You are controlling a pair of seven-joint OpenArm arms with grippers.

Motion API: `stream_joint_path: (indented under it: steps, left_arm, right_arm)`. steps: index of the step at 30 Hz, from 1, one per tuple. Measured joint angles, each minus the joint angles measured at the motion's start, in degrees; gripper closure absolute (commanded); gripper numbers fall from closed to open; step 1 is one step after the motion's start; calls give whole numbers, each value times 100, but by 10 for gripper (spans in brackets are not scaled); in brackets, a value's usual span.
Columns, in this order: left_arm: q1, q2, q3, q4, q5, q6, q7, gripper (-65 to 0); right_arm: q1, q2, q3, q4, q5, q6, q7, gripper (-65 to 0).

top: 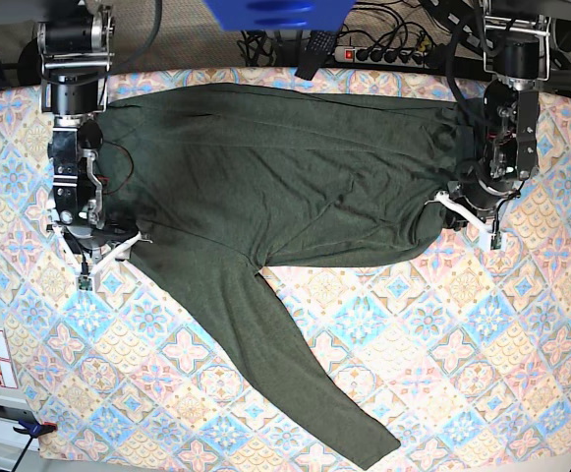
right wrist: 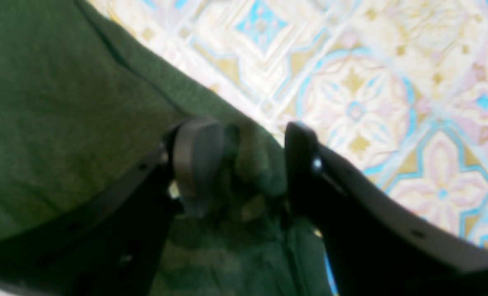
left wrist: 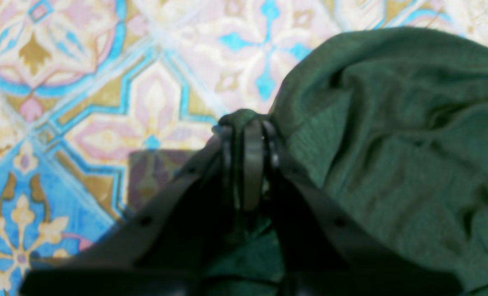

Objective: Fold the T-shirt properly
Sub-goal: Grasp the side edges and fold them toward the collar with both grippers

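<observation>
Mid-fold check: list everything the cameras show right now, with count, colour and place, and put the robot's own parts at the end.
T-shirt: one, dark olive green, long-sleeved, spread across the near half of the table, one sleeve trailing toward the far edge.
Tablecloth: one, patterned in blue, pink, cream and gold tiles, covering the table.
Power strip: one, dark, with cables, behind the near edge.
Clamps: a few small ones at the table edges.
Blue object: one, top centre, blurred; cannot tell what it is.
Left gripper: one, black, shut on a bunch of the T-shirt's edge, base view's right.
Right gripper: one, black, jaws apart astride the T-shirt's edge, base view's left.
</observation>
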Motion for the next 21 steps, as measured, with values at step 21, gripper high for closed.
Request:
stream_joint_path:
  steps: [21]
  left_arm:
    - [374, -94, 4, 472, -42, -37, 0, 0]
  right_arm:
    - [492, 81, -76, -1419, 7, 1097, 581, -126]
